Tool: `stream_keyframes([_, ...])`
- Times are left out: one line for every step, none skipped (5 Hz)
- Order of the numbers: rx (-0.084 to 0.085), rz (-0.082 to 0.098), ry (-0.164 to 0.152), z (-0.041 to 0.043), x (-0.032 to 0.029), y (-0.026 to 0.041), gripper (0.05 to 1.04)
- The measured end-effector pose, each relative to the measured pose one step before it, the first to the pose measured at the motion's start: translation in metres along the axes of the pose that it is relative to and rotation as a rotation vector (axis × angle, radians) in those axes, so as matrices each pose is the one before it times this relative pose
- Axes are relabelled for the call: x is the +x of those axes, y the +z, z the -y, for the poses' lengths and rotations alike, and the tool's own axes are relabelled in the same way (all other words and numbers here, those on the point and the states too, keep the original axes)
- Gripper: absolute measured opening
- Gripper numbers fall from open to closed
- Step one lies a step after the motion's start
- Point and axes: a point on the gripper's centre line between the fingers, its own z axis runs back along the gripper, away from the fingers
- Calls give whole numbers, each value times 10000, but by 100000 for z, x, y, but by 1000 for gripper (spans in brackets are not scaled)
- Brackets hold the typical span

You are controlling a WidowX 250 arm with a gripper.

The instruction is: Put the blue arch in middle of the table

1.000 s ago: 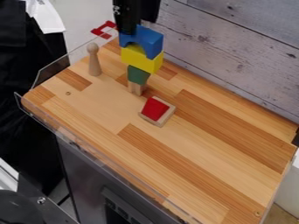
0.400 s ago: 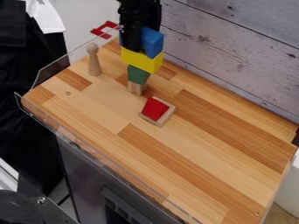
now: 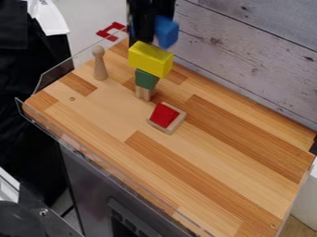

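Note:
The black gripper point(image 3: 143, 36) is at the top of the view, shut on the blue arch point(image 3: 167, 32), whose right part shows beside it while the rest is hidden behind the gripper. The arch hangs just above the yellow block point(image 3: 150, 59), apart from it. Under the yellow block come a green block point(image 3: 147, 79) and a light wooden piece point(image 3: 145, 93), stacked near the back left of the wooden table point(image 3: 210, 152).
A wooden peg figure point(image 3: 99, 64) stands left of the stack. In front of the stack lies a red block on a pale wooden piece point(image 3: 166, 118). A clear rim lines the table's left and front edges; a plank wall point(image 3: 254, 51) rises behind.
The gripper closed on the blue arch and lifted it off the yellow block, slightly up and to the right. The stack below has stayed put.

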Motion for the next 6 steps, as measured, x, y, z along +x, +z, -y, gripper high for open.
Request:
stream_keyframes([-808,810,-1268,-647,-1542,4063,598])
stream_keyframes([-687,-471,-2363,-991,-1600,1662,598])
stream_keyframes([1099,-796,-2342,738,-4059,-3760,598])
stream_keyframes([1065,-1442,-2448,1764,-3644,-4796,598])
stream_keyframes([993,-340,-2335,1379,-1804,-3943,598])
stream_keyframes([867,50,-2480,1409,-900,-2081,598])
